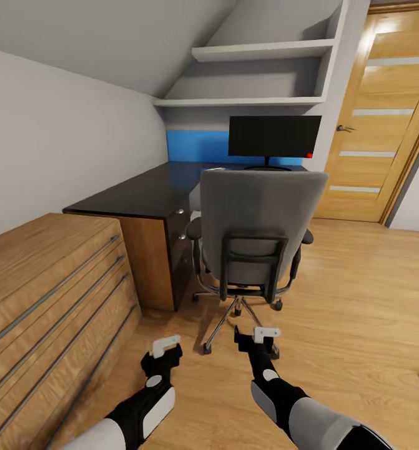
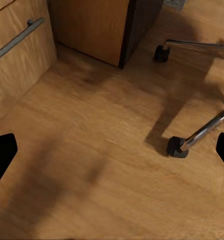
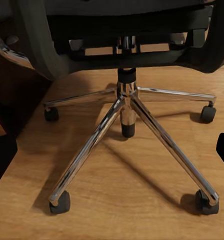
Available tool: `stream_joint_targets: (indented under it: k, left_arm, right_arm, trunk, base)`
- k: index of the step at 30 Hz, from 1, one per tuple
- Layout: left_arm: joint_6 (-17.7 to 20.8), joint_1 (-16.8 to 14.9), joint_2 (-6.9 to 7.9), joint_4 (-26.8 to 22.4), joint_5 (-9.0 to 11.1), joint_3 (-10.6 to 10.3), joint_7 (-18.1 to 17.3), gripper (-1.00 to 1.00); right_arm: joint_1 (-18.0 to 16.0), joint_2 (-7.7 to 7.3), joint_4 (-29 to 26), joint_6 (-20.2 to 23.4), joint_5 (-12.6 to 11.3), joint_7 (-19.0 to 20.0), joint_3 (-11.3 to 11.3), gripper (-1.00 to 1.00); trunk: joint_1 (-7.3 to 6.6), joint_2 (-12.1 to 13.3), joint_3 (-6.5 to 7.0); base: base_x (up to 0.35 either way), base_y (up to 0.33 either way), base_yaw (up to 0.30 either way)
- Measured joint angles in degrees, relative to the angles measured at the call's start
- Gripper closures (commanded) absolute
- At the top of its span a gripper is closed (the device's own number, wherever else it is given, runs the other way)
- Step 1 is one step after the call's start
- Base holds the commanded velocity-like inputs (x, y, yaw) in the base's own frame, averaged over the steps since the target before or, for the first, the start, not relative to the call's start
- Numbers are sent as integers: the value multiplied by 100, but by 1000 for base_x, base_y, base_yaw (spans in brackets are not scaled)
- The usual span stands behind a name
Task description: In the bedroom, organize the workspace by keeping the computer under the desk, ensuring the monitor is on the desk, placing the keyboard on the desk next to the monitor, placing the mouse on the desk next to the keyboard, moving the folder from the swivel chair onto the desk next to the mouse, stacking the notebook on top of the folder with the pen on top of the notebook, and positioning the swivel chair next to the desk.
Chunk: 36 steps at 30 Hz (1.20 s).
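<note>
Both grippers are hanging low over the wood floor (image 1: 359,300), just behind the swivel chair (image 1: 259,219). Left gripper (image 1: 165,350) and right gripper (image 1: 257,337) are each carrying nothing; in the wrist views the dark fingertips are sitting at opposite edges of the frame, so I am reading both sets of jaws as spread.

Chair as landmark: it is standing with its back to the robot, pulled in against the desk (image 1: 140,190), chrome five-star base (image 3: 127,115) and casters resting on the floor. The oak dresser (image 1: 47,294) is lying to its left, nearer the robot.

Done so far, as judged from this moment:
- the monitor (image 1: 274,135) is standing upright on the desk beyond the chair, in front of the blue back panel (image 1: 197,147)
- the chair is already sitting beside the desk

Cannot confirm — the backrest is hiding the seat, so I cannot tell whether the folder is lying there. Keyboard, mouse, notebook, pen and computer are not being made out from here.

Judgement: most of the task is remaining — the robot is only approaching, and the folder transfer is probably coming first.
</note>
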Motion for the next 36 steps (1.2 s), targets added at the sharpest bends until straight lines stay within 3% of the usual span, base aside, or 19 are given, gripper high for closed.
stream_joint_targets:
  k: [3, 7, 14, 18, 22, 25, 36]
  left_arm:
    - [13, 1, -167, 0, -3, -337, 11, -100]
    - [256, -3, -412, -9, -12, -550, 25, -100]
    - [1714, -153, -428, -413, 36, -710, 10, -100]
    - [2045, -318, -428, -549, 50, -720, 9, -100]
    - [2190, -439, -428, -615, 72, -723, 7, -100]
    - [2200, -469, -428, -624, 81, -718, 6, -100]
    - [1761, -498, -428, -638, 64, -703, 24, -100]
  right_arm:
    - [0, -5, -14, -8, -1, 0, -8, -100]
    - [0, -14, -33, -11, -6, -9, -32, -100]
    - [-47, -36, -105, 162, -26, -357, -58, -100]
    - [-191, -55, -171, 512, -29, -661, -61, -100]
    - [-415, -201, -359, 965, -107, -916, -171, -100]
    - [-479, -288, -474, 1054, -228, -972, -315, -100]
    - [-525, -361, -583, 549, -383, -1040, -479, -100]
  trunk:
    - [0, 0, 0]
    - [0, 0, 0]
    - [0, 0, 1]
    - [0, 0, 1]
    - [0, 0, 1]
    - [0, 0, 0]
    - [0, 0, 0]
  base:
    - [-3, 1, 0]
    - [-1, 1, 0]
    - [0, 0, 0]
    - [0, 0, 0]
    - [0, 0, 0]
    - [0, 0, 0]
    - [0, 0, 0]
